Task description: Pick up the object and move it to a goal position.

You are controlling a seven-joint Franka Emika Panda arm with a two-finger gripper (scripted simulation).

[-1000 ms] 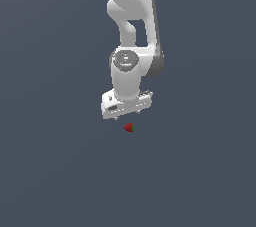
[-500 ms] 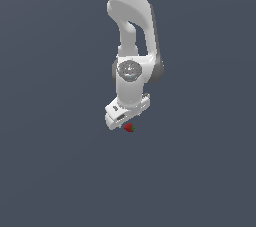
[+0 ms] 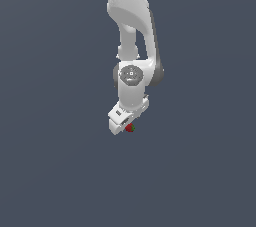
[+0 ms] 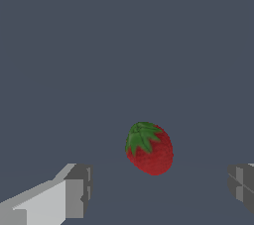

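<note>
Over the last sec the white two-fingered gripper [image 3: 125, 127] has been lowered toward the small red strawberry-shaped object with green leafy cap [image 4: 149, 148] but is still above it, so approach is judged not done & further lowering is next. The gripper is seen spread wide, nothing grasped, w/ the strawberry on the plain grey surface [image 3: 55, 171] below the fingertips, untouched. Counted: 1 object, 1 gripper, 1 arm.

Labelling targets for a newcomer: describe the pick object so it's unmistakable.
Follow the white robot arm down to its hand above the plain grey floor. Beside the hand's tip sits a tiny red strawberry with a green leafy cap, lying beyond the open fingertips; it is the only coloured thing.
</note>
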